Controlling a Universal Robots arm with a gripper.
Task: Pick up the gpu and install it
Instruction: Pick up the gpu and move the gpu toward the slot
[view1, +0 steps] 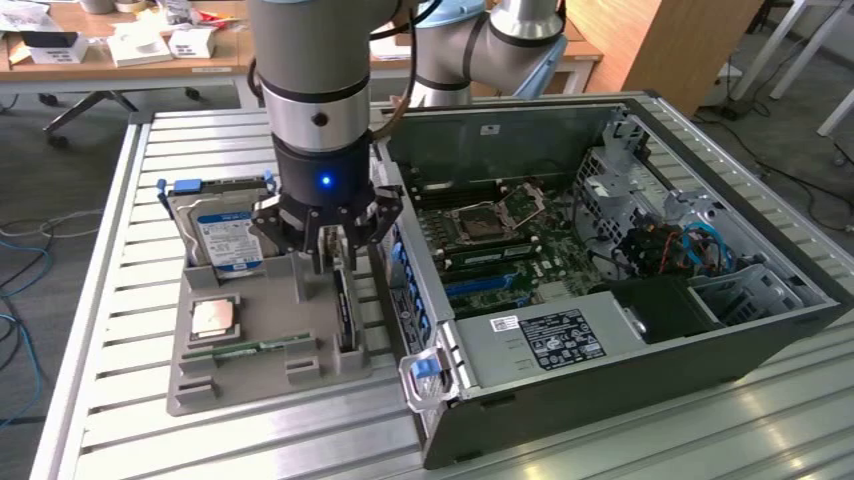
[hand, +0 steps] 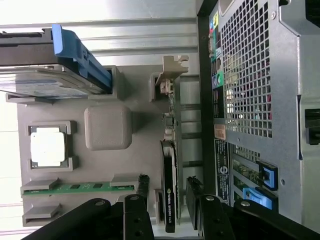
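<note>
One grey moulded tray (view1: 254, 350) sits lower left in the exterior view. Over it the black claw (view1: 327, 262), spread wide, straddles the thin dark gpu card (view1: 344, 315), which stands edgewise; its long axis seemingly runs up-frame.

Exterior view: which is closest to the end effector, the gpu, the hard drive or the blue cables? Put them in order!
1. gpu: standing on edge in the grey tray, directly under the open end effector.
2. hard drive: upright in the same tray, toward the exterior view's left.
3. blue cables: inside the computer case, far toward the exterior view's right.
</note>
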